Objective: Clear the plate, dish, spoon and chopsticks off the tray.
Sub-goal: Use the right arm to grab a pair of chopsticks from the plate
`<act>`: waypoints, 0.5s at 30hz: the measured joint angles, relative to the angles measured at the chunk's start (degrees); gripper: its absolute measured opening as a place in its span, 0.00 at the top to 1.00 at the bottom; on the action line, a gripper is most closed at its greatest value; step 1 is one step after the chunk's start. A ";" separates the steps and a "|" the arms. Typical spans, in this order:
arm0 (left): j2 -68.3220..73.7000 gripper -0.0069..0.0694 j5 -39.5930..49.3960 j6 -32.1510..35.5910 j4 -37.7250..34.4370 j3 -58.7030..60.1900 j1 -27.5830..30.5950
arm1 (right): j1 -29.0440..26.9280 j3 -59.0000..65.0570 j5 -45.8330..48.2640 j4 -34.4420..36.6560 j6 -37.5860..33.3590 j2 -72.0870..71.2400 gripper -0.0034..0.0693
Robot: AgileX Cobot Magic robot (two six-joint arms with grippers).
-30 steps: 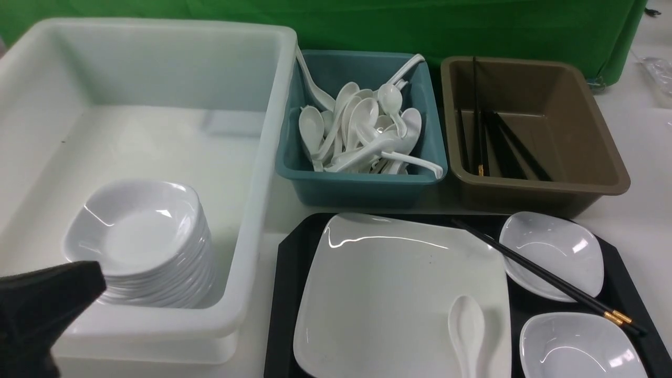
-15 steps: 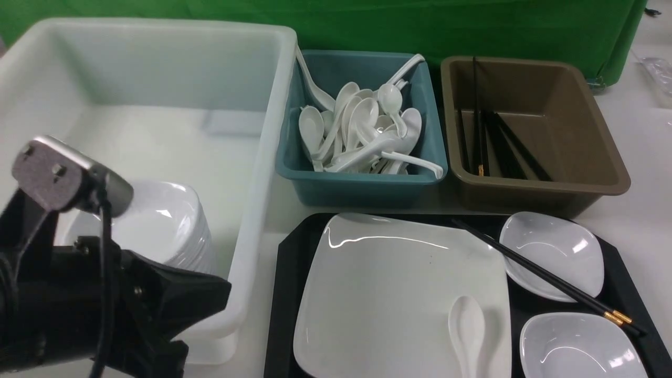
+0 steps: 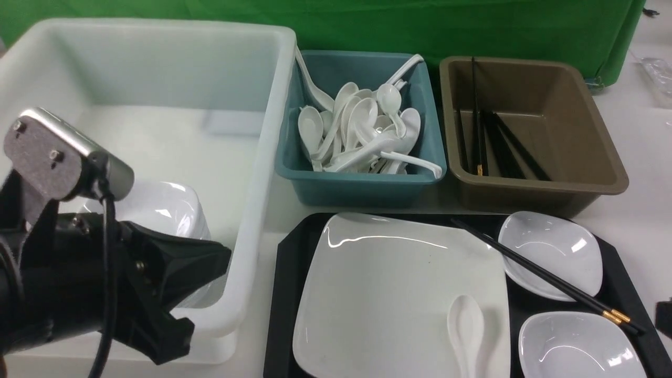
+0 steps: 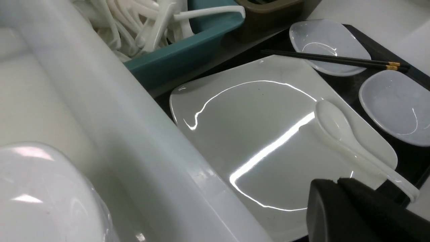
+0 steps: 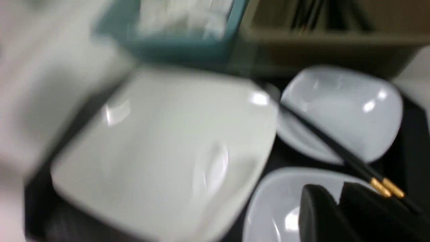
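the large white square plate (image 3: 399,294) fills the left part of the black tray (image 3: 286,273). the white soup spoon (image 3: 466,328) lies on the plate's near right corner, bowl pointing away from the robot. the black chopsticks (image 3: 546,278) lie slantwise from the plate's far right corner across the farther small dish (image 3: 551,247), gold bands near the nearer small dish (image 3: 575,349). behind the tray stand a teal bin of spoons (image 3: 362,186) and a brown bin of chopsticks (image 3: 535,184); left of it, a white tub (image 3: 252,220). the left gripper (image 4: 337,183) hangs by the tub's near corner, fingers together, empty. the right gripper (image 5: 337,193), blurred, is slightly open above the nearer dish.
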 joint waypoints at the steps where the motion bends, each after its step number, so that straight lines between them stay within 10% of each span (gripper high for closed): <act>1: -0.55 0.90 0.56 0.79 -0.59 0.00 0.00 | 0.72 -3.34 3.35 -1.61 -1.61 5.19 0.75; 15: -12.50 0.90 7.87 12.31 -7.99 0.00 0.00 | -7.52 -26.92 12.80 1.69 -22.66 46.72 0.51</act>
